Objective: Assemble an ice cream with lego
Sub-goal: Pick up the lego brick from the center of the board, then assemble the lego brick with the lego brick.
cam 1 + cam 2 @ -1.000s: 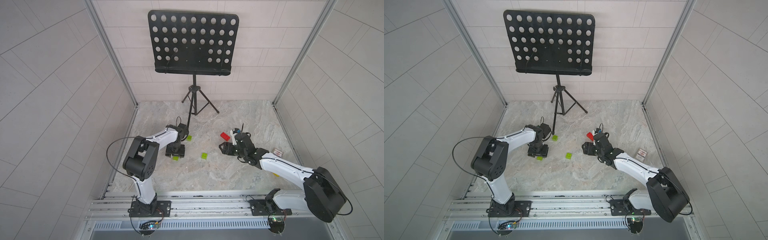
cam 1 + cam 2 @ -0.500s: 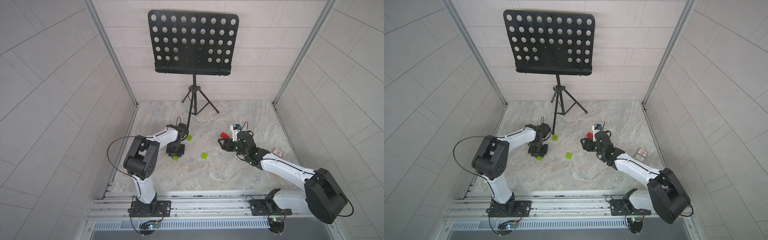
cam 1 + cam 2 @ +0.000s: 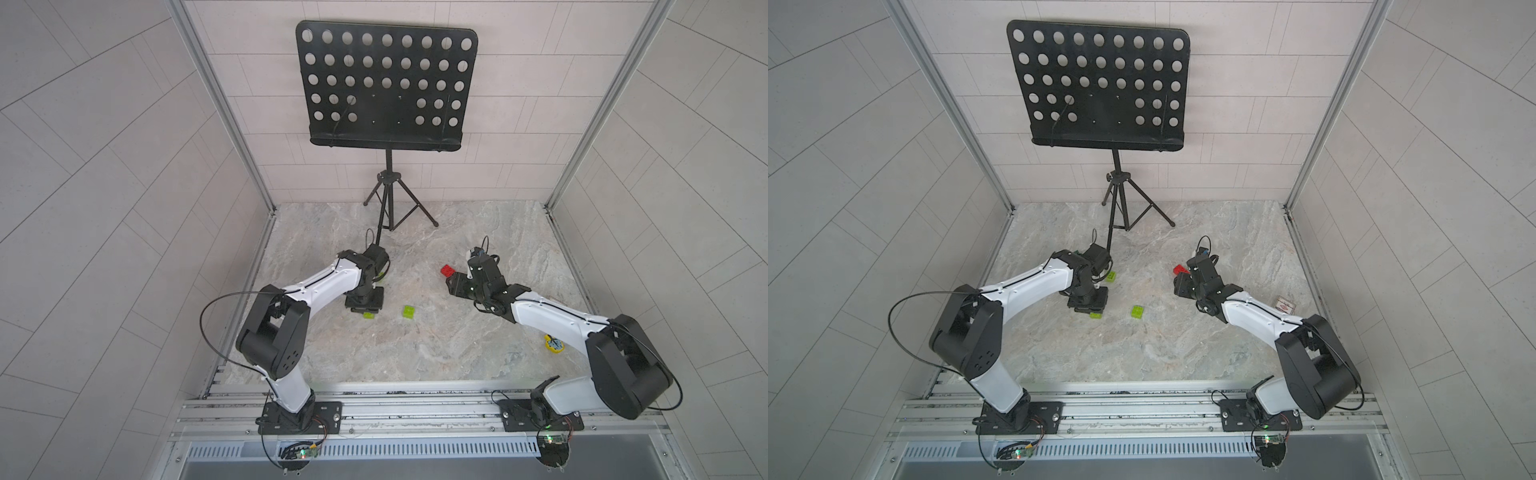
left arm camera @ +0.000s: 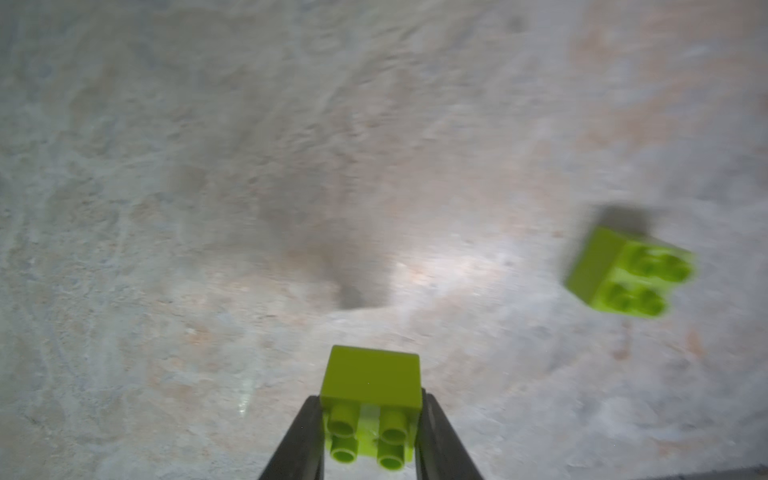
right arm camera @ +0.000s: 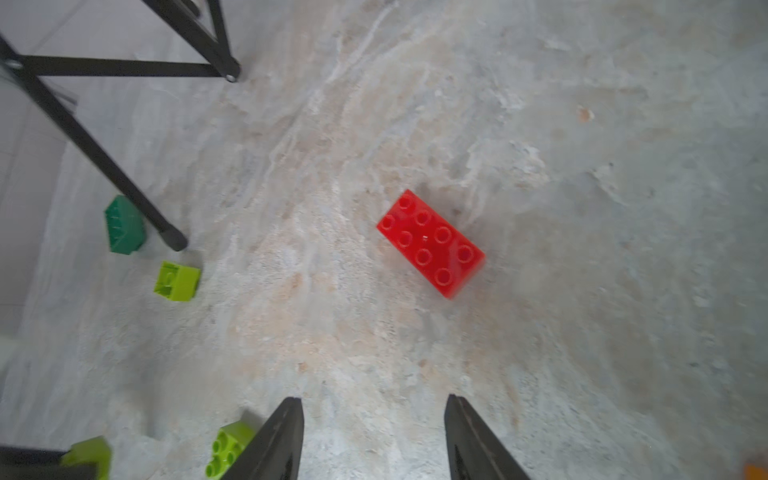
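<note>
**Figure.** Bimanual cell with loose bricks on a marble table (image 3: 415, 357).

- **Left gripper:** The left gripper (image 4: 371, 436), left of centre, is clamped on the 1st lime-green brick (image 4: 372, 382). Its 2 dark fingers (image 4: 303, 444) press opposite sides of the brick, whose studs point toward the wrist camera.
- **Other green bricks:** The 2nd lime-green brick (image 3: 408, 311) lies loose just right of that gripper, apart from it, studs up. The 3rd lime-green brick (image 3: 1111, 276) sits on the far side of the left arm, near a foot of the black music stand (image 3: 386, 87). A dark green brick (image 5: 124, 226) lies beside that foot; whether the 2 touch cannot be told.
- **Right gripper:** The right gripper (image 5: 374, 409), right of centre, has its jaws parted with nothing between them. It hovers on the near side of the red brick (image 5: 430, 243), which lies flat, studs up, apart from the gripper.
- **State of the build:** Each brick seen is single; none is joined to another.
- **Other objects:** A yellow round object (image 3: 555, 345) and a white printed card (image 3: 1284, 306) lie toward the right edge, well apart from the bricks.
</note>
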Motion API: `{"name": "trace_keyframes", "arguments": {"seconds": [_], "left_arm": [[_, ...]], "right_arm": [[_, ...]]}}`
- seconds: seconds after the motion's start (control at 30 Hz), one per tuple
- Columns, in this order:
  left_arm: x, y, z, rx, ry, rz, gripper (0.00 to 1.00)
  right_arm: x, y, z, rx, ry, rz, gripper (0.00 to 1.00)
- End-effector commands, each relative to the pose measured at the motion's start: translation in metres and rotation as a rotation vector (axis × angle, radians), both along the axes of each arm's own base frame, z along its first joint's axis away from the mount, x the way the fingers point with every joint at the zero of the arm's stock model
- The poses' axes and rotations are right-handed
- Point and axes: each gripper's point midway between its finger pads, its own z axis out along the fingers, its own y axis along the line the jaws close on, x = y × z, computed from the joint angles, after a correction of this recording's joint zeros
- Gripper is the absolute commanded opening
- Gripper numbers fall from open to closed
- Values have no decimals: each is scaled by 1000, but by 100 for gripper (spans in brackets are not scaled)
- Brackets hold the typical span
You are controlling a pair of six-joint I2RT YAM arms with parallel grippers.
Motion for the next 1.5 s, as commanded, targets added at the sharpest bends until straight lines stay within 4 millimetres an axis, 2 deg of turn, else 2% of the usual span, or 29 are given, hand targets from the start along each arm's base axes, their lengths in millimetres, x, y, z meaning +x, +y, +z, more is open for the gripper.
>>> {"name": "trace_keyframes", "arguments": {"seconds": [0.0, 0.27, 0.5, 0.83, 1.47], "left_arm": [[2, -36, 23, -27, -27, -42, 14], [9, -72, 7, 50, -3, -90, 15], [8, -85, -6, 91, 16, -105, 20], [16, -87, -14, 138, 15, -129, 25], [14, -94, -30, 140, 62, -143, 32]], "right_arm": [[-4, -7, -12, -20, 74, -35, 59], [-2, -5, -18, -26, 100, -31, 57], [-1, -1, -22, -26, 120, -15, 57], [0, 1, -24, -25, 130, -6, 57], [0, 2, -25, -27, 138, 4, 58]]}}
